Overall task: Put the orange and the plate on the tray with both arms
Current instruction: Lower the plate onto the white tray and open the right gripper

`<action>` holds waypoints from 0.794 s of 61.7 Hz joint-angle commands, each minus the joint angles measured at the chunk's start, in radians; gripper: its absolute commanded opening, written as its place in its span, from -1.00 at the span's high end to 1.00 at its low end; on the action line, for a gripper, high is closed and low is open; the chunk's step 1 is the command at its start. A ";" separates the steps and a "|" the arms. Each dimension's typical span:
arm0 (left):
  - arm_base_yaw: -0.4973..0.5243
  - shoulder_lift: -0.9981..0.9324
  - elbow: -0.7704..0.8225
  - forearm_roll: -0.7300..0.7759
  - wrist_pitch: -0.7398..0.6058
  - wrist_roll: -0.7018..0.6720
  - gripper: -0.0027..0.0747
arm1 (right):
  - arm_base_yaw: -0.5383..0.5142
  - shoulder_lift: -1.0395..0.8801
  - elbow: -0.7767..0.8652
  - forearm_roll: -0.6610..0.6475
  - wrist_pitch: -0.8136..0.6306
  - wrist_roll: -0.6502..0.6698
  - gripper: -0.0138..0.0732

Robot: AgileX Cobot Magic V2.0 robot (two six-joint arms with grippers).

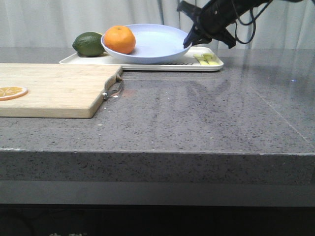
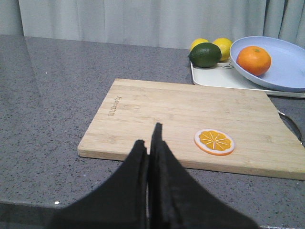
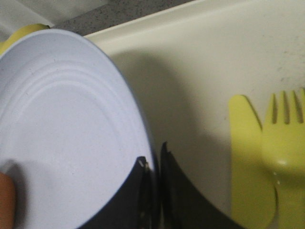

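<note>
The orange (image 1: 119,39) is lying at nine o'clock inside the plate (image 1: 156,43), which is resting on the tray (image 1: 213,65). The right gripper (image 3: 155,164) is clamping the plate's three-o'clock rim. The left gripper (image 2: 149,143) is hovering, fingers together, over the cutting board (image 2: 157,112).

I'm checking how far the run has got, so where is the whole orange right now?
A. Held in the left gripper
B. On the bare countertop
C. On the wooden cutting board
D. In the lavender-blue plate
D: the orange sits inside the plate, which rests over the tray; the right gripper pinches the plate's rim, and the left gripper is shut and empty.
</note>
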 commanded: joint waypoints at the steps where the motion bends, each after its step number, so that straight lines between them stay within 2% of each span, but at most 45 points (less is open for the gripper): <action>1: 0.001 -0.006 -0.024 -0.004 -0.084 -0.008 0.98 | -0.003 -0.070 -0.053 0.068 -0.114 0.015 0.82; 19: 0.001 -0.006 -0.024 -0.004 -0.084 -0.008 0.98 | -0.003 -0.062 -0.053 0.068 -0.133 0.014 0.78; 24: 0.001 -0.006 -0.024 -0.004 -0.084 -0.008 0.98 | -0.003 -0.062 -0.053 0.068 -0.130 0.014 0.67; 35: 0.001 -0.006 -0.024 -0.004 -0.084 -0.008 0.98 | -0.003 -0.059 -0.053 0.068 -0.121 0.014 0.31; 49: 0.001 -0.006 -0.024 -0.004 -0.084 -0.008 0.98 | -0.005 -0.063 -0.054 0.068 -0.108 0.014 0.05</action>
